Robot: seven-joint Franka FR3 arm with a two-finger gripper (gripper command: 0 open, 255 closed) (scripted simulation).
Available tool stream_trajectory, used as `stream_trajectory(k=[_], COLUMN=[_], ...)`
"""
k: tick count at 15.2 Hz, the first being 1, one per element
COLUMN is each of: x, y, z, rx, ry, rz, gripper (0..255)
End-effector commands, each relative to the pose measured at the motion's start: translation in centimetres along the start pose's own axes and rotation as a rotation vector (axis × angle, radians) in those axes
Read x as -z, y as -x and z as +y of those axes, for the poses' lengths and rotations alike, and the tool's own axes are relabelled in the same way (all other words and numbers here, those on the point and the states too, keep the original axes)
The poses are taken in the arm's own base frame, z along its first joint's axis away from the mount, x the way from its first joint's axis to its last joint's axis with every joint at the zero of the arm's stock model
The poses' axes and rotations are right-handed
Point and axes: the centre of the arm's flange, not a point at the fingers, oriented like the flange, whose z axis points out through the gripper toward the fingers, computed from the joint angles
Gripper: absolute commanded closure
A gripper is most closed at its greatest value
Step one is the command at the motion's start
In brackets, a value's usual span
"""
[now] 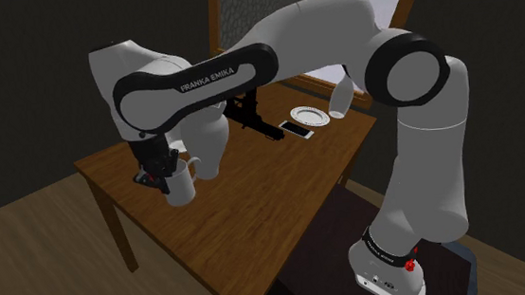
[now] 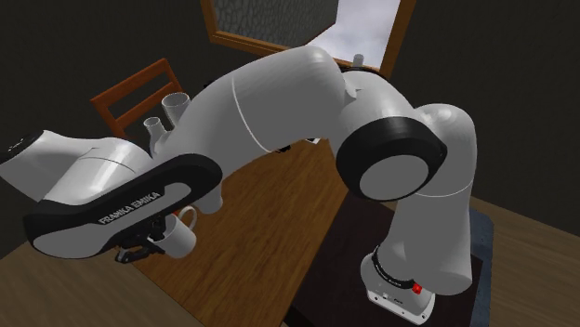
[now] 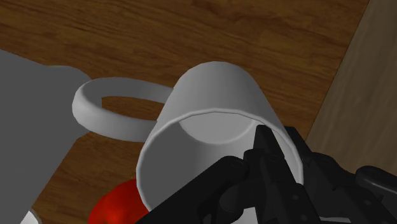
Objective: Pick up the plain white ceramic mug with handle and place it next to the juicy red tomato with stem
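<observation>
Mug (image 1: 183,182), white with a handle, is seen in the shoulder view near the 9 o'clock edge of the wooden counter (image 1: 254,195). The black hand (image 1: 163,180) is pressed against its 9 o'clock side. A white plate (image 1: 310,117) and a phone (image 1: 294,129) lie well apart from it, toward 1 o'clock.

In the second exterior view the mug (image 2: 177,238) is found at 3 o'clock of the hand (image 2: 141,249), with its handle turned toward 12 o'clock. A wooden chair (image 2: 139,93) is placed beyond the counter (image 2: 251,260) at 12 o'clock.

In the wrist view the mug (image 3: 213,121) is clasped by the hand (image 3: 254,159). The fingers are closed on its wall, and one black finger (image 3: 264,143) is laid over the rim. A red tomato (image 3: 118,205) is seen just beside the mug's rim, partly hidden by it. Whether the mug is raised off the wood cannot be told.
</observation>
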Motion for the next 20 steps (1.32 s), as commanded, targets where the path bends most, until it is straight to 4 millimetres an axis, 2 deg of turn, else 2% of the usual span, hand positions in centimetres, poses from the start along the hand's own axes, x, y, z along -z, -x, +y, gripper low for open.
stream_trajectory(k=[1,5,13,14,19,20], x=[-1.0,-3.1,-3.3,-3.3,-3.3,-1.9], y=[-0.2,-0.6,-0.6,-0.6,-0.6,-0.6], z=[-0.1,-0.1,-0.1,-0.1,-0.1,-0.1], rx=[0.0,0.0,0.0,0.0,0.0,0.0], ry=[0.0,0.0,0.0,0.0,0.0,0.0], rz=[0.001,0.001,0.001,0.001,0.001,0.001], gripper=[255,255,255,0,0,0])
